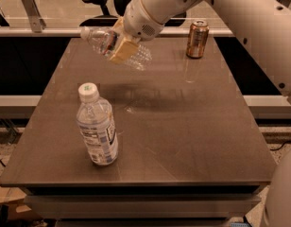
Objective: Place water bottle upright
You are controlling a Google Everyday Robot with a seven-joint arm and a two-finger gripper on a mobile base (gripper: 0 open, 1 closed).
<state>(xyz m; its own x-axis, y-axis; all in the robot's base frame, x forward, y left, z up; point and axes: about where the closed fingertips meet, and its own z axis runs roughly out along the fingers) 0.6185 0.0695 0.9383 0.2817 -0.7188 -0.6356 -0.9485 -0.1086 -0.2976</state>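
You are carrying the water bottle (pixel 99 38) in the gripper (pixel 123 51), which is clamping across the bottle's middle with its pale pads. The bottle is hanging in the air over the far left part of the table (pixel 197 126). It is not touching the surface, and its blurred shadow (pixel 141 91) is falling on the wood below and nearer the camera.

The bottle is lying tilted, closer to flat than to upright. Its small cap is pointing up and away to the far left, and its base is dipping toward the middle of the table. Gripping it at the waist is probably serving you well, since both ends are staying free and the base can be swung down without the fingers getting in the way.

The other bottle (pixel 98 129), the wider one with the big white cap, is standing upright near the front left, well apart from your load. The can (pixel 197 38) is standing at the far right, also well apart. The open wood between them is looking like the natural landing spot.

The arm (pixel 221 8) is reaching in from the upper right, sloping down and leftward across the far edge. The wrist is bending so that the gripper is angling down toward the table's far left. To my eye you are partway through the job: the bottle is needing a good deal more rotation before its base is facing the table and you can lower it.
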